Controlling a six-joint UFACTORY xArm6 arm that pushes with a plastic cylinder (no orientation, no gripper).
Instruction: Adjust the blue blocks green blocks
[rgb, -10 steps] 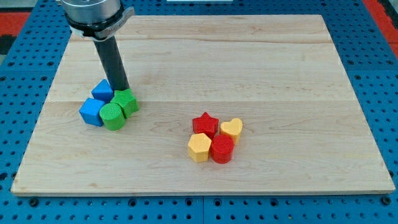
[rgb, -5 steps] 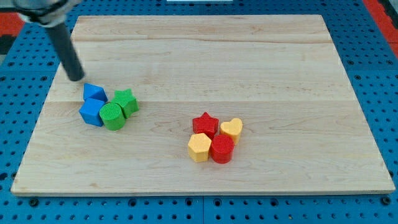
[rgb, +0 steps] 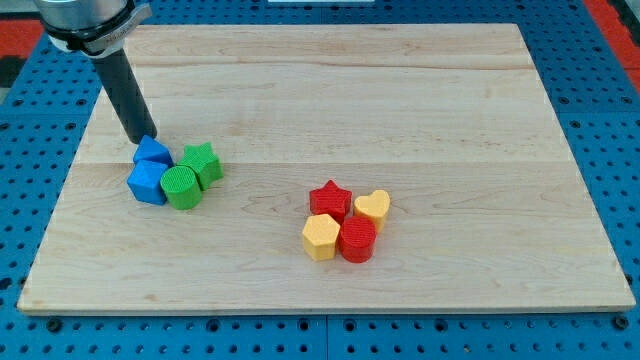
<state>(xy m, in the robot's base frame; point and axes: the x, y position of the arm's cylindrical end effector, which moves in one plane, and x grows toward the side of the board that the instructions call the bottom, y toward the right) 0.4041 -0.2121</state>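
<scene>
Two blue blocks and two green blocks sit bunched at the board's left. The upper blue block (rgb: 153, 152) touches the lower blue cube (rgb: 147, 182). A green cylinder (rgb: 181, 186) sits right of the cube, and a green star (rgb: 203, 163) is above and right of it. My tip (rgb: 139, 139) rests at the upper-left edge of the upper blue block, touching it or nearly so. The dark rod rises from there toward the view's top left.
A second cluster lies right of centre: a red star (rgb: 330, 198), a yellow heart (rgb: 372, 208), a yellow hexagon-like block (rgb: 321, 237) and a red cylinder (rgb: 357, 239). The wooden board (rgb: 400, 110) lies on a blue pegboard.
My tip went from between the upper blue block and the green star out to the upper left, then came back down against the upper blue block, which shifted slightly left.
</scene>
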